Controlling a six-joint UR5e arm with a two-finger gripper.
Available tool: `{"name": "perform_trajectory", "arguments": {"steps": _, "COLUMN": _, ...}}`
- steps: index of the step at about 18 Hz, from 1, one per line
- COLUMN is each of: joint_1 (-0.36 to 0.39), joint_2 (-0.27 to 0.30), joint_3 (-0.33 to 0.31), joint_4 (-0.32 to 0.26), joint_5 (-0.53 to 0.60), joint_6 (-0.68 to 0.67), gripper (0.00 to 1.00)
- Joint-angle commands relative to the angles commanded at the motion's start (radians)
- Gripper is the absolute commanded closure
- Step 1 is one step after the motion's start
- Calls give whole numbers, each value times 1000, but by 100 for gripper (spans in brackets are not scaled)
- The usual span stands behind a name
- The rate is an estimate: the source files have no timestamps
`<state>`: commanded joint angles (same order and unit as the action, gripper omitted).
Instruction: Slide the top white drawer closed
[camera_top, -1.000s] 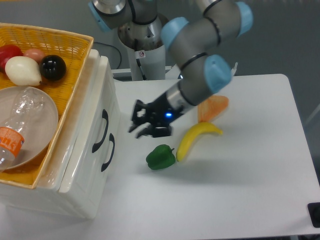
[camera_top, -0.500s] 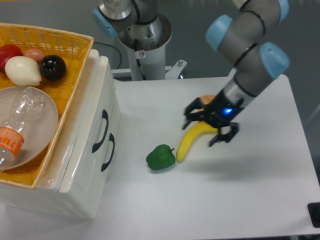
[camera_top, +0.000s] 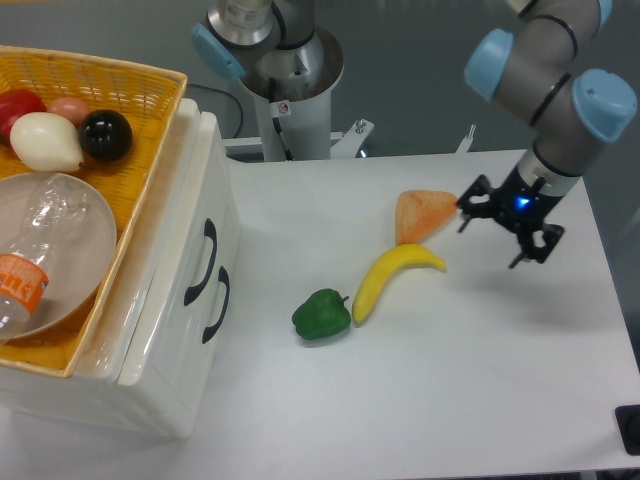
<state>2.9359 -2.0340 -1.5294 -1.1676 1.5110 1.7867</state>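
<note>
Right now the gripper (camera_top: 508, 228) hangs with its fingers spread and empty over the right side of the table (camera_top: 480, 380), just beside the orange wedge (camera_top: 423, 214). From there the top drawer (camera_top: 195, 255) lies well off to the left, past the banana (camera_top: 391, 277) and green pepper (camera_top: 321, 314), its black handle (camera_top: 203, 262) facing the fingers. To my eye it already sits about flush with the lower front, so any push would run straight leftward into that face.
</note>
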Motion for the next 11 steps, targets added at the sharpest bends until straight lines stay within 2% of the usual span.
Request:
{"name": "perform_trajectory", "arguments": {"steps": 2, "joint_1": 15, "joint_2": -37, "joint_3": 41, "joint_4": 8, "joint_5": 2, "joint_6": 28, "gripper": 0}}
{"name": "perform_trajectory", "arguments": {"steps": 6, "joint_1": 26, "joint_2": -83, "joint_3": 77, "joint_4": 17, "joint_5": 12, "joint_6": 65, "gripper": 0}}
{"name": "perform_trajectory", "arguments": {"steps": 11, "joint_1": 35, "joint_2": -104, "joint_3": 106, "joint_4": 26, "joint_5": 64, "joint_6": 80, "gripper": 0}}
